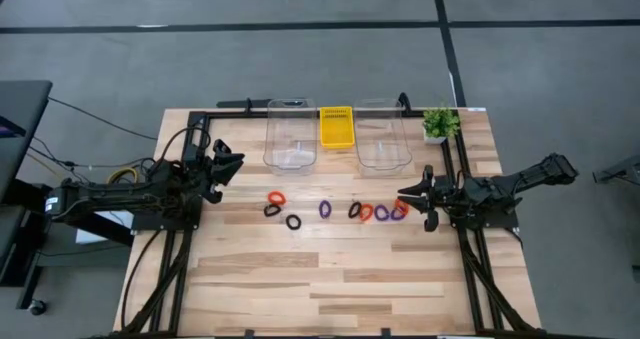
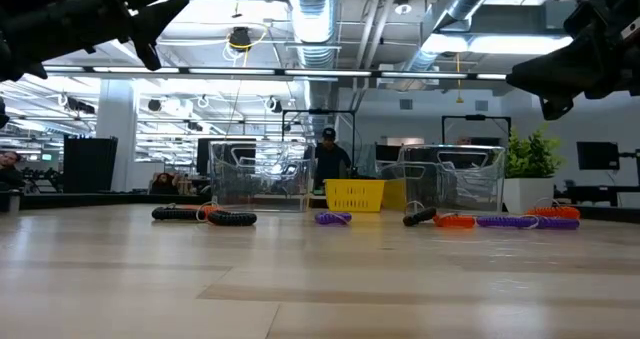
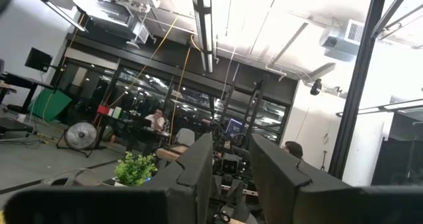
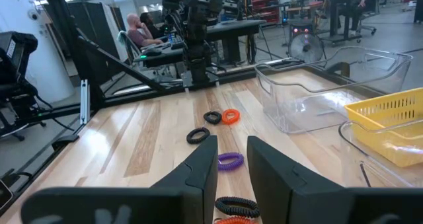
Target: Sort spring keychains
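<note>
Spring keychains [image 1: 325,209] lie untouched (each end effector [image 1: 225,165] [image 1: 408,194] hovers, fingers apart).

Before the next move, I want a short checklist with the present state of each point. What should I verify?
1. Left gripper open, holds nothing: ok.
2. Right gripper open, holds nothing: ok.
3. Spring keychains all on the table, none sorted yet: ok.
4. Both clear bins hold no keychain: ok.
5. Keychains near the right gripper lie apart: not ok, several touch.
6. Yellow basket between the bins, out of the way: ok.
</note>
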`<action>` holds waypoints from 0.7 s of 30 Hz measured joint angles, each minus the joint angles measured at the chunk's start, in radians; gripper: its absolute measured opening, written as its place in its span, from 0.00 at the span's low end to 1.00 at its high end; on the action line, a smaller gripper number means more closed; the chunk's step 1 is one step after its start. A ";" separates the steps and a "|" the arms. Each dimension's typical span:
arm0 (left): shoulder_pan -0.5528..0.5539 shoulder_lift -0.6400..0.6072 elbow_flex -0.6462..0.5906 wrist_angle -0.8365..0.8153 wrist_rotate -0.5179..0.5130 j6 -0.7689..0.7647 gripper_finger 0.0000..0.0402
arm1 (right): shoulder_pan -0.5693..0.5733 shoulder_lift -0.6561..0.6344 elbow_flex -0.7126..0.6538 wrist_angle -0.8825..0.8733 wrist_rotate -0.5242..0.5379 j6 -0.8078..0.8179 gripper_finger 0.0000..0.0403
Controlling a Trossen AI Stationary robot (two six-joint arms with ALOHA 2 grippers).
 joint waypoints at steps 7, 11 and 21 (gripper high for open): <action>0.000 0.000 0.000 0.000 0.000 0.000 0.25 | 0.000 0.000 0.000 0.000 0.000 0.000 0.18; 0.000 0.000 0.000 0.000 0.000 0.000 0.25 | 0.000 0.000 0.000 0.000 0.000 -0.019 0.18; 0.000 0.000 0.000 0.000 0.000 0.000 0.25 | 0.003 0.000 -0.001 0.100 0.000 -0.035 0.18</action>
